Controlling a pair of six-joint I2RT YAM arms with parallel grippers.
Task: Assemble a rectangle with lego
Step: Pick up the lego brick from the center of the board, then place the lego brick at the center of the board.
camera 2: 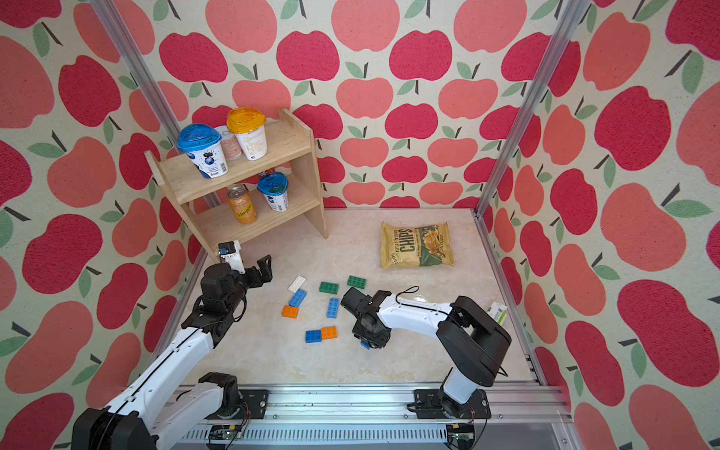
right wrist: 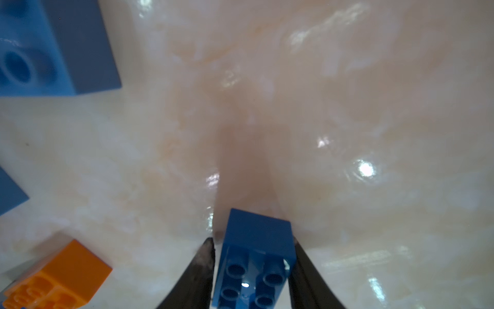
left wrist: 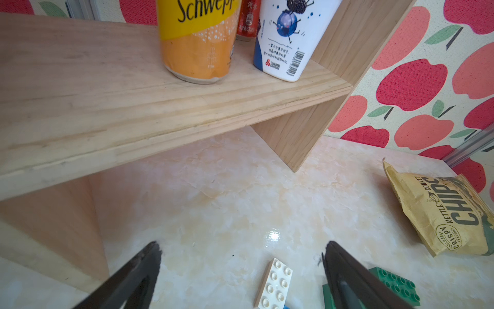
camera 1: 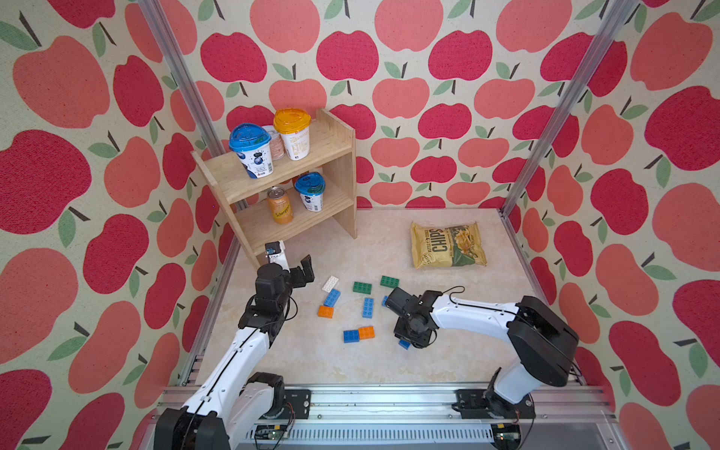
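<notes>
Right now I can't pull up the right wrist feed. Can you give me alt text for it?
The right gripper has its two black fingers tight against the sides of a small blue brick, four studs facing the camera, over the glossy marble-look table. An orange brick and another blue brick sit blurred at the frame's edge.

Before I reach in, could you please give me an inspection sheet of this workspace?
Surface: pale marbled tabletop, glossy.
Job's things: white studded plastic brick, green bricks, blue bricks and orange brick lie loose; blue-orange pair abutting.
Clutter: wooden shelf holding lidded cups and an orange can; yellow chips bag; small green-white carton.
Grippers: left pincer open, empty; right pincer shut on small blue brick.
Cables: black cable loop at right wrist.
Surroundings: apple-print walls, aluminium posts.
</notes>
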